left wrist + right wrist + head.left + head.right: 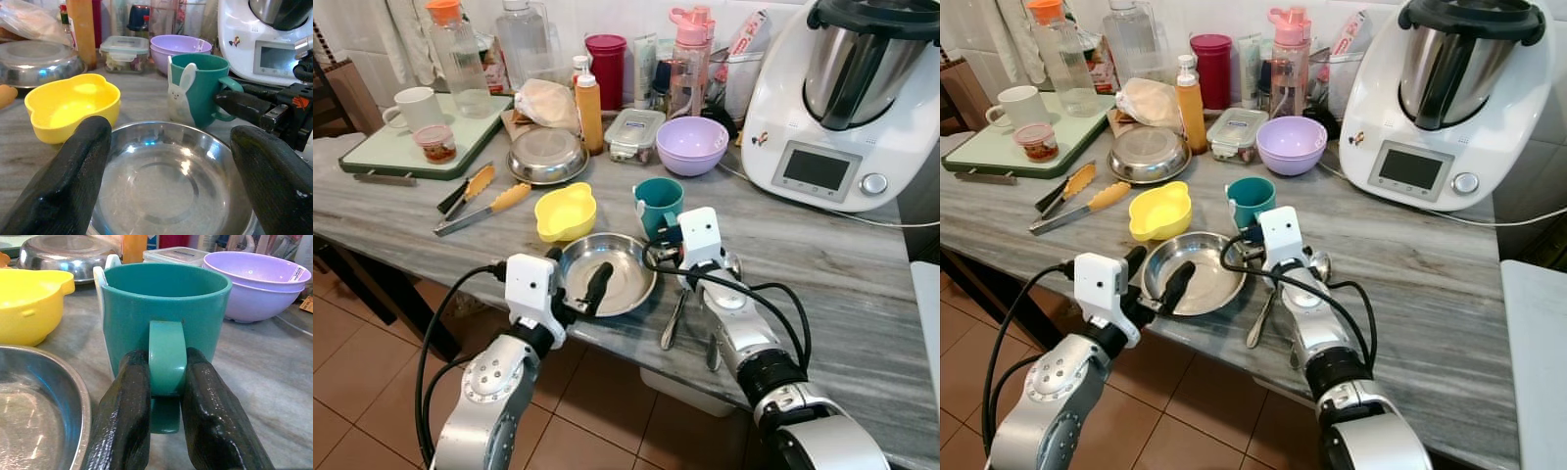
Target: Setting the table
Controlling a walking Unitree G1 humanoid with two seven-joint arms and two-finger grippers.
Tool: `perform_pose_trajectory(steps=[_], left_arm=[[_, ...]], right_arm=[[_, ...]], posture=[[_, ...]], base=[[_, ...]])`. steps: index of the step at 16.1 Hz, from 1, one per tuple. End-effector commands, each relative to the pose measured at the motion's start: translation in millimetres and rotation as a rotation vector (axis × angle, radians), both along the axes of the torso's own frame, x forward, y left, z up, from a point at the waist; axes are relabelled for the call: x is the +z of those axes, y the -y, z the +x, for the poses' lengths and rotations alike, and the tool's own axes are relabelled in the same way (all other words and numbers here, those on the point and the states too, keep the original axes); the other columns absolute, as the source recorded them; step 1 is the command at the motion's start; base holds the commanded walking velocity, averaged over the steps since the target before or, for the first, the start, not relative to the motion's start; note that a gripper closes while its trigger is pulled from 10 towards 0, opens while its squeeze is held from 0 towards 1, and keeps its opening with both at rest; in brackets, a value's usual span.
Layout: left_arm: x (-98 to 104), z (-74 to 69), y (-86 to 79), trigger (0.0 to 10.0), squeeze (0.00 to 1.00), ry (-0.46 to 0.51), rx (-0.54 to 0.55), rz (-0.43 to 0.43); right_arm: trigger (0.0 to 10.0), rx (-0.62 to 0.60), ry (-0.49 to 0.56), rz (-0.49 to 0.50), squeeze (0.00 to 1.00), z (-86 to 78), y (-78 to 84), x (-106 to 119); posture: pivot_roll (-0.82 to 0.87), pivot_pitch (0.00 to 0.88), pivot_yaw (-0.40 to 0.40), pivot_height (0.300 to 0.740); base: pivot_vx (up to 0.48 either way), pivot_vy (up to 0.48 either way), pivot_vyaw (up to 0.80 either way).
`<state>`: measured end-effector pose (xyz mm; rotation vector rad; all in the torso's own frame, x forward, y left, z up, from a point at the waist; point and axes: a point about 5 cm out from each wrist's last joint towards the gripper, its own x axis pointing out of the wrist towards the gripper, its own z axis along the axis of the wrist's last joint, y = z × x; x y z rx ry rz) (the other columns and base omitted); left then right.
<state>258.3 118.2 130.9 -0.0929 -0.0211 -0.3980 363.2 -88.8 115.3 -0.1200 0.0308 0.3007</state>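
Observation:
A teal mug [658,201] with a rabbit figure stands on the grey counter just behind a shallow steel plate [612,276]. My right gripper [167,382] is shut on the mug's handle [167,352], one black finger on each side. My left gripper [578,277] is open over the plate's near rim, and its fingers [63,181] straddle the dish [161,186]. A yellow bowl [565,211] sits left of the mug. A spoon [673,319] and another piece of cutlery lie on the counter under my right arm.
Behind are stacked purple bowls [691,144], a lidded container [633,133], an upturned steel bowl [546,155], tongs [481,209] and bottles. A green board [401,149] holds a white mug at the back left. A white kitchen machine [842,98] stands at the right. The counter edge runs near my arms.

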Motion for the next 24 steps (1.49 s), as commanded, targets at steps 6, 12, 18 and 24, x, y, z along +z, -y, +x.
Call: perform_pose_trajectory(steps=[6, 12, 18, 24], left_arm=[[-1, 2.0, 1.3, 10.0, 0.00, 0.000, -0.020, 0.015], [-1, 2.2, 0.1, 10.0, 0.00, 0.002, -0.018, 0.014], [2, 9.1, -23.8, 10.0, 0.00, 0.031, 0.195, 0.016], [2, 10.7, -30.4, 10.0, 0.00, 0.040, 0.250, 0.018]], right_arm=[[6.2, -0.020, 0.034, -0.007, 0.06, 4.8, 5.7, 8], [10.0, -0.013, 0.044, 0.009, 0.00, 4.2, 2.3, 9], [10.0, -0.034, 0.106, 0.076, 1.00, 1.5, 3.6, 20], [10.0, -0.105, 0.146, 0.146, 1.00, -12.8, 21.1, 25]], posture=[[-0.14, 0.000, 0.066, 0.740], [-0.14, 0.000, 0.067, 0.740], [-0.14, 0.000, 0.067, 0.740], [-0.19, 0.000, 0.097, 0.740]], base=[[0.000, 0.000, 0.00], [0.000, 0.000, 0.00], [0.000, 0.000, 0.00], [0.000, 0.000, 0.00]])
